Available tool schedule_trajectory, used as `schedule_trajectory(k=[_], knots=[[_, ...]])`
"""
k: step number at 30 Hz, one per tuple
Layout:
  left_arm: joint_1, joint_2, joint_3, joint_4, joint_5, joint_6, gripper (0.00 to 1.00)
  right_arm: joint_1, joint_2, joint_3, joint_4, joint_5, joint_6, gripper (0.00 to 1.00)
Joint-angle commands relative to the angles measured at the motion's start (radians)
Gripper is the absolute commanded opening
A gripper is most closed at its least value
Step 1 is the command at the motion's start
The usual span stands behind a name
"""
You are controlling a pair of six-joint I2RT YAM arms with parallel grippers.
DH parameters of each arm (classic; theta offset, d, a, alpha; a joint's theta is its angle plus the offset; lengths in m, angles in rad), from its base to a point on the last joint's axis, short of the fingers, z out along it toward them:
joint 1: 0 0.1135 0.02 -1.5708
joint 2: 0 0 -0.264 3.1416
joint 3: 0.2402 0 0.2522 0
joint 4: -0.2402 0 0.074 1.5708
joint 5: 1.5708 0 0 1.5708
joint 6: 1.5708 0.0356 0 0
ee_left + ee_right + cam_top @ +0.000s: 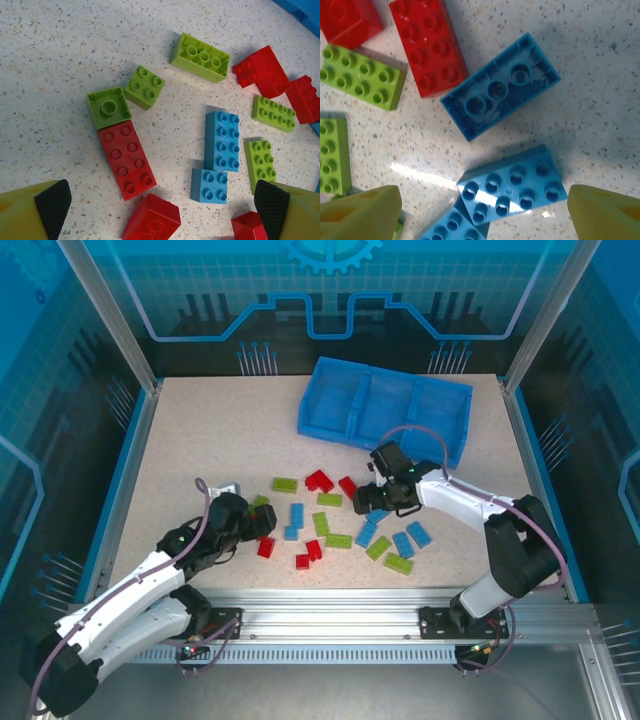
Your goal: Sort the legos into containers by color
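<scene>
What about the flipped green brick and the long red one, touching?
Touching. Left wrist view: the flipped green brick butts the end of the long red brick, no gap showing.

About twenty legos (338, 540), three containers (385, 405)

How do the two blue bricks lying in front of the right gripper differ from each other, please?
The farther blue brick lies upside down, its hollow underside showing; the nearer blue brick lies studs up. The farther one lies beyond the fingertips; the nearer one sits below the fingers of the open right gripper. Both are light blue and the same long shape.
</scene>
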Motion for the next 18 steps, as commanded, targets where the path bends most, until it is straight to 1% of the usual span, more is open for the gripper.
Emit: schedule_trajectory(k=[1, 4, 7, 12, 18], knots=[[-0.008, 0.004, -0.009, -0.014, -0.031, -0.009, 0.99, -0.008, 0.043, 0.04, 0.016, 0.009, 0.074, 0.89], [-0.01, 0.011, -0.006, -0.015, -0.038, 0.0, 0.99, -0.04, 0.062, 0.035, 0.06, -0.03, 0.134, 0.88], [-0.011, 0.018, -0.006, -0.015, -0.047, 0.002, 0.99, -0.062, 0.096, 0.063, 0.057, -0.038, 0.193, 0.87], [-0.015, 0.021, -0.017, -0.013, -0.053, -0.001, 0.99, -0.083, 0.131, 0.096, 0.057, -0.032, 0.249, 0.86], [-0.016, 0.016, -0.026, -0.012, -0.06, -0.002, 0.99, -0.115, 0.18, 0.122, 0.068, -0.073, 0.287, 0.83]])
